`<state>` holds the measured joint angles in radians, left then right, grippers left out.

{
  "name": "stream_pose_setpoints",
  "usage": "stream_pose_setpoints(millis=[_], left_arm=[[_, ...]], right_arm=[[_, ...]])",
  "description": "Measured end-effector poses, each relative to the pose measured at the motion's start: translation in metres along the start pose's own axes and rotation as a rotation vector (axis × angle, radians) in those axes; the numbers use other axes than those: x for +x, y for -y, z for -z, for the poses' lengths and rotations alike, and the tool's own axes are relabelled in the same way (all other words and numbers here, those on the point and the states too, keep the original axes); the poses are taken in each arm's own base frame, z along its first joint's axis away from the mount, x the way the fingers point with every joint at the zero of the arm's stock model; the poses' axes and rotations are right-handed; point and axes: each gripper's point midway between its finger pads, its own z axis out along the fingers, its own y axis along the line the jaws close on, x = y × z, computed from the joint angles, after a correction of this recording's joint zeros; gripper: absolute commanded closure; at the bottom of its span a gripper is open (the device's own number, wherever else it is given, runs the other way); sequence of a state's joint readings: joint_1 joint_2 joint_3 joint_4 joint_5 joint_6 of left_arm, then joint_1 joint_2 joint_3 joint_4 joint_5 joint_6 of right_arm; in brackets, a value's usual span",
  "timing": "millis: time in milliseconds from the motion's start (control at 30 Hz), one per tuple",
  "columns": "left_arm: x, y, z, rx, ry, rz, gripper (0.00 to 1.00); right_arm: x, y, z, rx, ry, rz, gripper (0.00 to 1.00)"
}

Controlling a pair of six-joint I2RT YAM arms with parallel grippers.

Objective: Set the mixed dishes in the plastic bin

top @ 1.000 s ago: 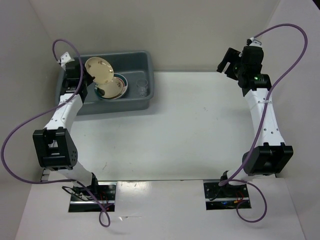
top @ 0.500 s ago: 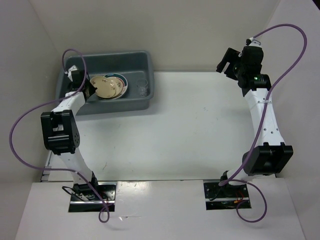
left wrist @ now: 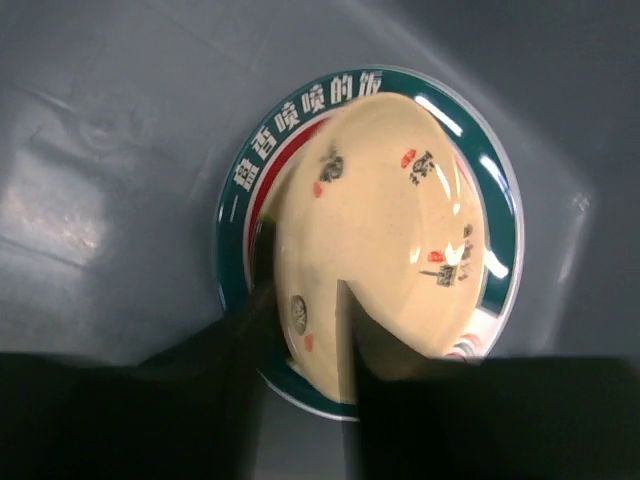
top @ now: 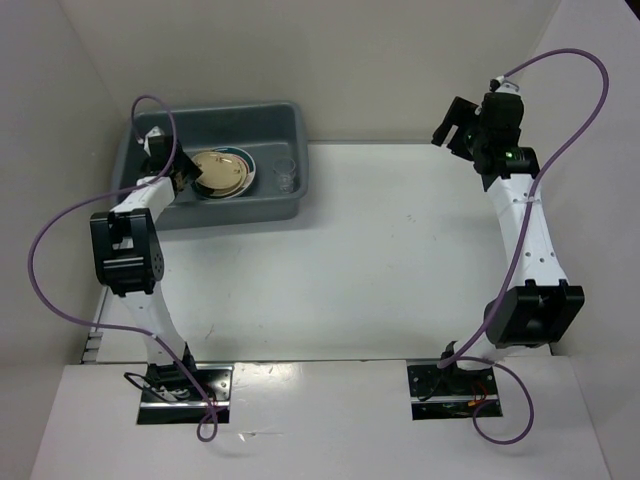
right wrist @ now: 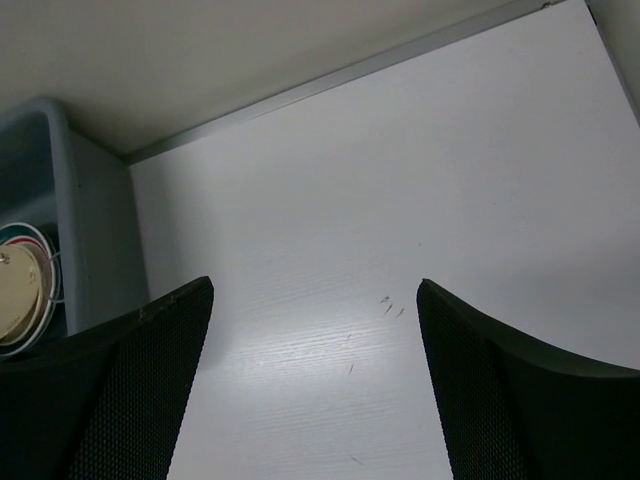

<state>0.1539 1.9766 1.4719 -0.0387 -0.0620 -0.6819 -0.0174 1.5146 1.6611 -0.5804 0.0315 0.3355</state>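
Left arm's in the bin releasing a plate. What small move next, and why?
Probably finish opening the left tool and release the cream plate: it lies almost flat on the teal-rimmed plate inside the grey bin.

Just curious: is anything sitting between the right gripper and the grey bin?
Nothing: between the right gripper and the plastic bin, only bare white tabletop shows, in the right wrist view.

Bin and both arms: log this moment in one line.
left end effector: releasing cream plate, in bin | cream plate: resting on patterned plate | cup: in bin | right end effector: open, empty, above table
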Motion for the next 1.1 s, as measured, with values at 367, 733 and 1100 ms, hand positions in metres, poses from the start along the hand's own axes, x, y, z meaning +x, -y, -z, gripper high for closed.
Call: stream_pose_setpoints(millis=[367, 733, 1100], left_arm=[[-0.042, 0.038, 0.014, 0.091, 0.061, -0.012, 0.0], [-0.143, 0.092, 0.226, 0.269, 0.396, -0.146, 0.0], [-0.023, 0.014, 0.269, 0.192, 0.293, -0.121, 0.0]], right_arm=[[0.004, 0.002, -0.006, 0.008, -0.011, 0.001, 0.12], [0.026, -0.017, 0.008, -0.143, -0.052, 0.019, 0.0], [0.085, -0.02, 0.087, -0.276, -0.066, 0.024, 0.0]])
